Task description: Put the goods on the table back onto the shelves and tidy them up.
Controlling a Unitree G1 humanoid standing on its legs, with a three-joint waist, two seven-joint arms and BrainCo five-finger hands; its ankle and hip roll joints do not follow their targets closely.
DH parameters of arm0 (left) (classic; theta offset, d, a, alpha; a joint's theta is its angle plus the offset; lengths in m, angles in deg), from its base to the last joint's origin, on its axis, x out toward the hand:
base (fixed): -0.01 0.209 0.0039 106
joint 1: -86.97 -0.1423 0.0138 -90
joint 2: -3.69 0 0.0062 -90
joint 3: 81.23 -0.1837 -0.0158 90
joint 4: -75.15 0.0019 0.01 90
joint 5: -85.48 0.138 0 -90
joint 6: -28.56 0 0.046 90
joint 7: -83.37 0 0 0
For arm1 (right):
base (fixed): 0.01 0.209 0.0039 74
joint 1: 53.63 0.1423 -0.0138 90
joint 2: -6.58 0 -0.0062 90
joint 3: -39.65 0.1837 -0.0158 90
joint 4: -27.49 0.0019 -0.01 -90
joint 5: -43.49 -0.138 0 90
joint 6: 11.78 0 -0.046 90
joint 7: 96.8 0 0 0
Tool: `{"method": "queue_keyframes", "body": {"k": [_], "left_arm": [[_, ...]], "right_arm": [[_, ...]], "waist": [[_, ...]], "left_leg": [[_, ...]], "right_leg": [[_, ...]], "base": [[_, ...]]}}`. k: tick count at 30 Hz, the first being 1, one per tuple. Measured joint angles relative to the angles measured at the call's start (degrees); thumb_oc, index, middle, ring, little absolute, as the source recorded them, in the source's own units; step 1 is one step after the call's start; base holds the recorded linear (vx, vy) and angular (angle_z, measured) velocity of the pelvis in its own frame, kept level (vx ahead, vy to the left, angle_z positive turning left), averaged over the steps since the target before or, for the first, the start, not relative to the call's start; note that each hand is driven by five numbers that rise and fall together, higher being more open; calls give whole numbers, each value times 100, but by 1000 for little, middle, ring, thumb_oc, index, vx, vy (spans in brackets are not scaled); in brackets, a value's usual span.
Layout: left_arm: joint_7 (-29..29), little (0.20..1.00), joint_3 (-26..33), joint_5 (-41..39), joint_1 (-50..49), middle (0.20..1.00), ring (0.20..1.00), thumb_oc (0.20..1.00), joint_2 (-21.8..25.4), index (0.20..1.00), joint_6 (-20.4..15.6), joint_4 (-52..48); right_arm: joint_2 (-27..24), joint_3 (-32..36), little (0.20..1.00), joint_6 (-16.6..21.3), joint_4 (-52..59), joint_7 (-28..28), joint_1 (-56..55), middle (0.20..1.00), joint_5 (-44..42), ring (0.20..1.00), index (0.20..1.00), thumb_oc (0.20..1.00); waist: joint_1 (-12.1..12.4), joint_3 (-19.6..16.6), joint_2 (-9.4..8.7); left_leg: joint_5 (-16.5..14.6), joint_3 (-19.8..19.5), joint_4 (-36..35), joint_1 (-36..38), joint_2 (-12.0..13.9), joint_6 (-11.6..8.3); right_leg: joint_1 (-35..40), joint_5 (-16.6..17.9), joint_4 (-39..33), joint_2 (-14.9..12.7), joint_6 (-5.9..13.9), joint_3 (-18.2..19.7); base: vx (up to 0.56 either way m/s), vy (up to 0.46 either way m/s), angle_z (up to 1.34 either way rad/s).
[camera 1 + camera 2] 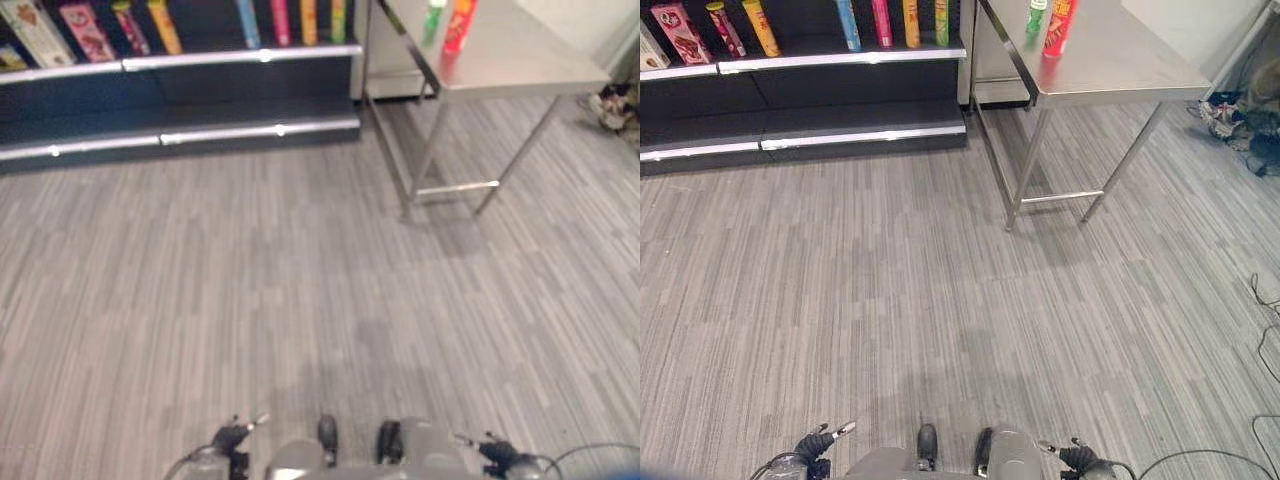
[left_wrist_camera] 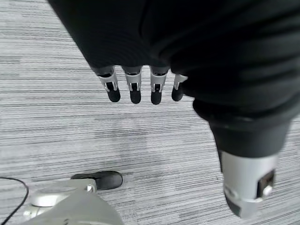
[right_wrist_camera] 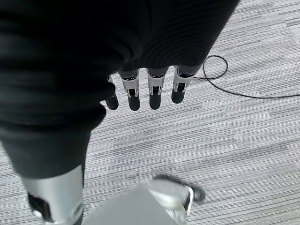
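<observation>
A steel table (image 1: 1110, 60) stands at the far right with a red tube can (image 1: 1058, 27) and a green bottle (image 1: 1037, 15) near its left edge. Dark shelves (image 1: 800, 62) run along the far left, holding tall cans and boxes in several colours. My left hand (image 2: 136, 86) hangs over the grey floor with its fingers straight and nothing in it. My right hand (image 3: 150, 91) hangs the same way, fingers straight and empty. Both hands are far from the table and the shelves.
Striped grey floor (image 1: 900, 290) stretches between me and the shelves. The lower shelf board (image 1: 860, 135) is bare. Dark items (image 1: 1240, 115) lie on the floor right of the table, under which the table legs and crossbar (image 1: 1060, 197) show.
</observation>
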Motion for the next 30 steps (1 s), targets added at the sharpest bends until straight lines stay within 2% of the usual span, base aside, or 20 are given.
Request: {"method": "queue_keyframes", "body": {"k": [3, 6, 7, 9, 10, 12, 13, 14, 15, 17, 18, 20, 22, 23, 24, 25, 26, 28, 29, 30], "left_arm": [[0, 1000, 1, -1, 84, 1000, 1000, 1000, 28, 1000, -4, -1], [1, 1000, 14, -1, 165, 1000, 1000, 1000, 26, 1000, 1, 136], [1, 1000, 11, -1, 138, 1000, 1000, 1000, 28, 1000, 1, 137], [-6, 1000, 20, -3, -32, 1000, 1000, 1000, 54, 1000, -8, 126], [-15, 1000, 18, -4, -154, 1000, 1000, 1000, 89, 1000, -5, 118], [-43, 1000, 14, -2, -260, 1000, 1000, 1000, -49, 1000, -5, 98], [-54, 1000, 13, -1, -248, 1000, 1000, 1000, -100, 1000, -1, 94], [-66, 1000, 15, 0, -214, 1000, 1000, 1000, -138, 1000, -1, 80], [-76, 1000, 19, -2, -206, 1000, 1000, 1000, -166, 1000, -3, 65], [-70, 1000, 14, -5, -195, 1000, 1000, 1000, -138, 1000, -47, -7], [-67, 1000, 12, -7, -196, 1000, 1000, 1000, -137, 1000, -54, -22], [-58, 1000, 12, -14, -168, 1000, 1000, 1000, -125, 1000, -50, -11], [-33, 1000, 22, -22, -87, 1000, 1000, 1000, -144, 1000, -26, -2], [-15, 1000, 49, -22, -72, 1000, 1000, 1000, -134, 1000, -6, 1], [12, 1000, 82, -35, -38, 1000, 1000, 1000, -96, 1000, 21, 0], [26, 1000, 79, -52, -33, 1000, 1000, 1000, -51, 1000, 23, 0], [30, 1000, 76, -54, 16, 1000, 1000, 1000, 36, 1000, -5, -119], [42, 1000, 72, -55, 19, 1000, 1000, 1000, 61, 1000, -3, -226], [65, 1000, 61, -55, 8, 1000, 1000, 1000, 55, 1000, 0, -219], [81, 1000, 54, -54, 20, 1000, 1000, 1000, 54, 1000, 1, -239]], "right_arm": [[-4, -9, 1000, -4, 28, 31, -16, 1000, 0, 1000, 1000, 1000], [14, -42, 1000, -7, 117, 38, -24, 1000, 2, 1000, 1000, 1000], [27, -59, 1000, -11, 140, 39, -66, 1000, 19, 1000, 1000, 1000], [60, -122, 1000, -11, 186, 41, -128, 1000, 42, 1000, 1000, 1000], [106, -134, 1000, -11, 180, 49, -264, 1000, 53, 1000, 1000, 1000], [27, -198, 1000, 0, 200, 61, -282, 1000, 239, 1000, 1000, 1000], [-16, -221, 1000, -6, 251, 71, -244, 1000, 276, 1000, 1000, 1000], [-58, -221, 1000, -4, 281, 75, -202, 1000, 300, 1000, 1000, 1000], [-110, -211, 1000, 2, 357, 82, -130, 1000, 333, 1000, 1000, 1000], [-135, -198, 1000, -4, 352, 76, -205, 1000, 425, 1000, 1000, 1000], [-138, -198, 1000, 5, 374, 71, -196, 1000, 422, 1000, 1000, 1000], [-133, -196, 1000, 21, 458, 58, -200, 1000, 414, 1000, 1000, 1000], [-148, -208, 1000, 45, 512, 18, -97, 1000, 409, 1000, 1000, 1000], [-142, -227, 1000, 27, 527, 21, -38, 1000, 393, 1000, 1000, 1000], [-105, -243, 1000, 22, 509, 13, -15, 1000, 347, 1000, 1000, 1000], [-78, -232, 1000, 8, 492, 3, 14, 1000, 235, 1000, 1000, 1000], [7, -234, 1000, -5, 396, -62, 185, 1000, 93, 1000, 1000, 1000], [-26, -241, 1000, 20, 414, -78, 200, 1000, -25, 1000, 1000, 1000], [-38, -236, 1000, 43, 478, -105, 228, 1000, -31, 1000, 1000, 1000], [-29, -254, 1000, 39, 478, -95, 235, 1000, -30, 1000, 1000, 1000]], "waist": [[-102, -4, -35], [-121, -7, -273], [-129, 13, -299], [-164, -28, -458], [-162, -130, -595], [-226, -262, -227], [-232, -290, -155], [-236, -294, -140], [-281, -315, -79], [-341, -465, -223], [-329, -515, -226], [-324, -664, -297], [-250, -629, -203], [-227, -583, -156], [-177, -555, -185], [-164, -482, -254], [-82, -352, -459], [-92, -302, -466], [-87, -275, -365], [-69, -258, -345]], "left_leg": [[-26, -310, -18, -35, 72, -44], [-210, -455, -9, 77, 99, -270], [-287, -502, -30, 185, 105, -356], [-483, -627, -79, 490, 157, -615], [-650, -710, -217, 786, 276, -831], [-862, -784, -239, 988, 849, -1044], [-865, -780, -113, 980, 957, -1061], [-825, -787, 10, 911, 970, -1061], [-734, -774, 221, 853, 1066, -1190], [-575, -965, 774, 726, 1143, -1593], [-528, -976, 1001, 616, 1149, -1682], [-499, -957, 2132, -10, 1156, -1988], [-261, -948, 3413, -645, 1242, -2196], [31, -903, 3984, -855, 1305, -2185], [533, -799, 4546, -1147, 1342, -2178], [815, -595, 4969, -1481, 1397, -2182], [-2, 120, 4617, -1787, 1441, -1738], [-21, 370, 3655, -1924, 1365, -1631], [94, 506, 2277, -2001, 1337, -1562], [237, 521, 1740, -2005, 1308, -1535]], "right_leg": [[-10, 214, -1234, -60, 239, 141], [-38, 1149, -3419, -201, 453, 56], [-152, 1371, -3674, -271, 460, 19], [-101, 1418, -3639, -406, 562, -398], [12, 1419, -3512, -421, 479, -616], [19, 1511, -3018, -79, 494, -1059], [30, 1516, -2985, 64, 485, -1030], [67, 1501, -2944, 138, 436, -1015], [202, 1446, -2957, 265, 329, -1010], [545, 1436, -3100, 344, 2, -1119], [625, 1387, -3137, 396, -71, -1153], [754, 1369, -3334, 468, -244, -1199], [786, 1300, -3254, 642, -705, -1163], [865, 1168, -3191, 690, -813, -1118], [993, 1021, -3277, 700, -940, -1087], [1144, 1002, -3441, 707, -890, -990], [1377, 1041, -3675, 616, -872, -777], [1437, 1011, -3675, 595, -931, -834], [1531, 966, -3672, 639, -875, -902], [1604, 941, -3673, 643, -822, -840]], "base": [[299, -115, 49], [354, -83, 33], [420, -58, 21], [401, -49, 39], [480, -58, 46], [536, -77, 33], [513, -117, 19], [505, -156, 22], [419, -165, 54], [355, -170, 57], [284, -168, 30], [170, -118, 15], [273, -173, -13], [384, -148, -14], [373, -49, -2], [308, 49, -11], [281, 106, -22], [190, 89, -26], [317, 196, -24], [427, 270, -24]]}}
